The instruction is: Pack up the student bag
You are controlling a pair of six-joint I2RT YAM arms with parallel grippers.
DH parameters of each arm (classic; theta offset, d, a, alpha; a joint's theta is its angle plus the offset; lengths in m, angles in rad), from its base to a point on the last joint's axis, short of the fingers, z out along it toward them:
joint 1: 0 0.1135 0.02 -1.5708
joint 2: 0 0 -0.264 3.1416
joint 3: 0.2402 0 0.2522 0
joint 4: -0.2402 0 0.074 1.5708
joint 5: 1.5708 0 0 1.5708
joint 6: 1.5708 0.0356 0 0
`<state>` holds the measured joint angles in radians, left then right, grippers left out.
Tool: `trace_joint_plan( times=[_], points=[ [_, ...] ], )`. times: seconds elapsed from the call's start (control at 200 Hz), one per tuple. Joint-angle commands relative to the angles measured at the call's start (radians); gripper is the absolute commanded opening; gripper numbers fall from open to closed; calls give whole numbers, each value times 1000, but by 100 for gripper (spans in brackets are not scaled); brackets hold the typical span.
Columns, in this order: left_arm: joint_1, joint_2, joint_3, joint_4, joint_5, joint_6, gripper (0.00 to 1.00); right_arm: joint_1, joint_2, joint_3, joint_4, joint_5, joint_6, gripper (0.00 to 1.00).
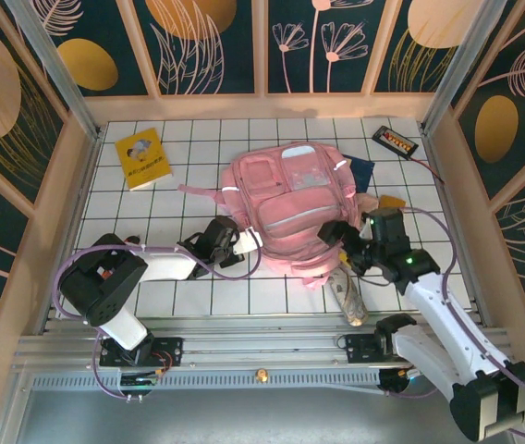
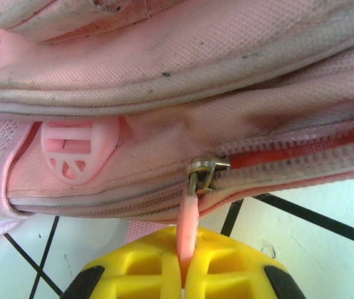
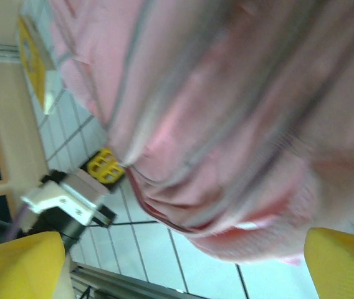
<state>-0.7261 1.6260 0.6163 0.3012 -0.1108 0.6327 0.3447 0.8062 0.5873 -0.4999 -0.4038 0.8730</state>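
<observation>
Student bag [image 1: 286, 208] | lies flat, right of the yellow book [image 1: 142, 157] | left gripper [image 2: 182, 274], on the bag's side nearer the book, pinches the pink zipper pull [image 2: 188, 218] | right gripper [image 3: 182, 265], on the side far from the book, is spread wide | tip: pull slowly along the zipper, not upward, so the pull does not slip.

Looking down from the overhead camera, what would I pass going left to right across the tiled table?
yellow book → pink student bag → small black device at the far right corner.
</observation>
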Motion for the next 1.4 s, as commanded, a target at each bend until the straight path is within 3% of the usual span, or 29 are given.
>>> trace_joint_plan(
  times=[0.0,0.215,0.375,0.48,0.63,0.781,0.901,1.006,1.236,1.391],
  points=[
    [-6,-17,25,-17,49,-3,0,54,-2,-80,-1,35,99,99],
    [-10,-59,29,-41,102,-39,0,189,131,-114,149,97,180,95],
    [-24,-88,3,-24,104,-46,0,196,205,-84,225,172,184,86],
    [-25,-106,-5,-18,109,-57,0,197,241,-19,231,218,163,62],
    [-25,-150,-21,-22,71,-65,0,192,224,94,129,304,103,0],
    [-18,-176,-15,-48,-51,-93,0,141,186,209,28,354,20,0],
    [41,-150,46,-128,-124,-181,0,72,166,273,-18,330,-47,0],
    [80,-132,86,-184,-95,-218,0,38,163,300,-28,301,-89,0],
    [196,-52,193,-370,91,-315,0,38,121,272,56,279,-178,0],
    [279,24,241,-485,130,-367,0,35,106,269,62,301,-235,0]
  ],
)
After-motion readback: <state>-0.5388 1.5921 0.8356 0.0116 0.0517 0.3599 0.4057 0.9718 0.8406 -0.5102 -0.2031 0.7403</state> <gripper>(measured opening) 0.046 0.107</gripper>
